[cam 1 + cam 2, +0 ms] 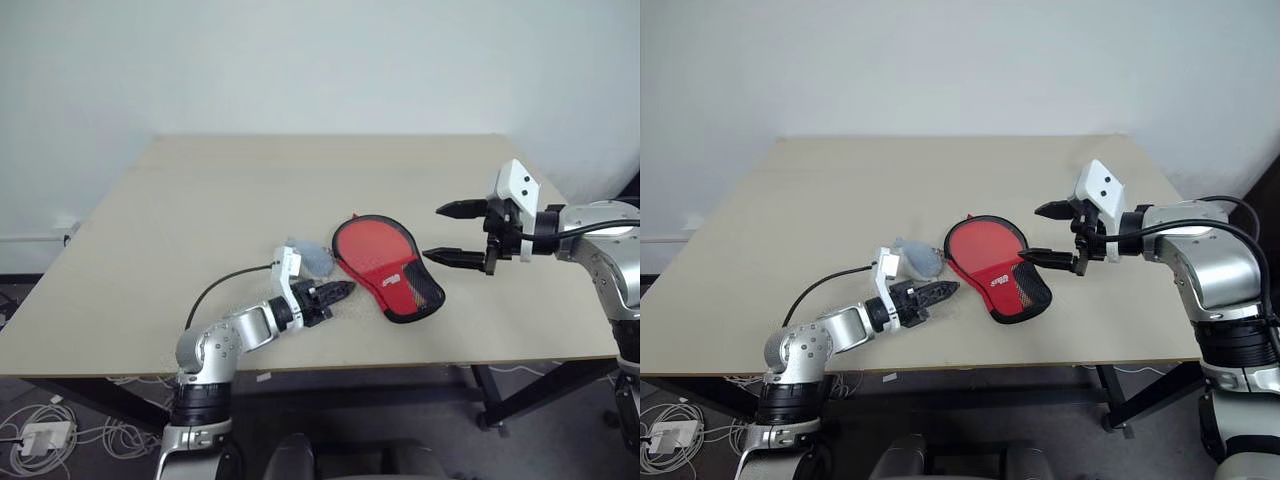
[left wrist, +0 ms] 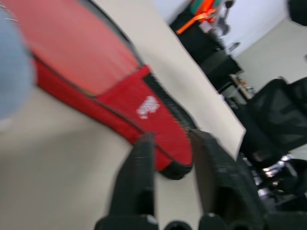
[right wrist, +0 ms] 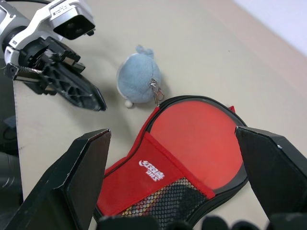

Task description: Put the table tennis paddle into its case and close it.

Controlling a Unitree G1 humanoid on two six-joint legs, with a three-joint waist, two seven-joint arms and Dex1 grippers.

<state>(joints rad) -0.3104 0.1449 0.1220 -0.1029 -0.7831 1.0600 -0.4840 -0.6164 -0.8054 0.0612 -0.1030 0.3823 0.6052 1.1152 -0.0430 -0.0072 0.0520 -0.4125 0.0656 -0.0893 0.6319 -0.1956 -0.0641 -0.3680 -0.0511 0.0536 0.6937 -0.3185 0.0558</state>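
Pale wall is seen behind 1 beige table (image 1: 180, 230), whose far half and left side are bare, leaving wide room there. Near the front edge, right of centre, 1 red case (image 1: 390, 268) lies flat, its round end toward the far side and its black mesh pocket toward the front; the flap is open and the red face of 1 table tennis paddle (image 3: 199, 139) is seen lying inside it. Just beside the case's round end, on its left, 1 small blue-grey plush keychain (image 3: 139, 79) rests on the table, touching or almost touching the rim. 2 grippers are counted. The left gripper (image 1: 335, 295) is held low near the front edge, just left of the case, its fingers parted a little and nothing between them. The right gripper (image 1: 458, 233) is held above the table to the right of the case, its fingers spread wide and empty.
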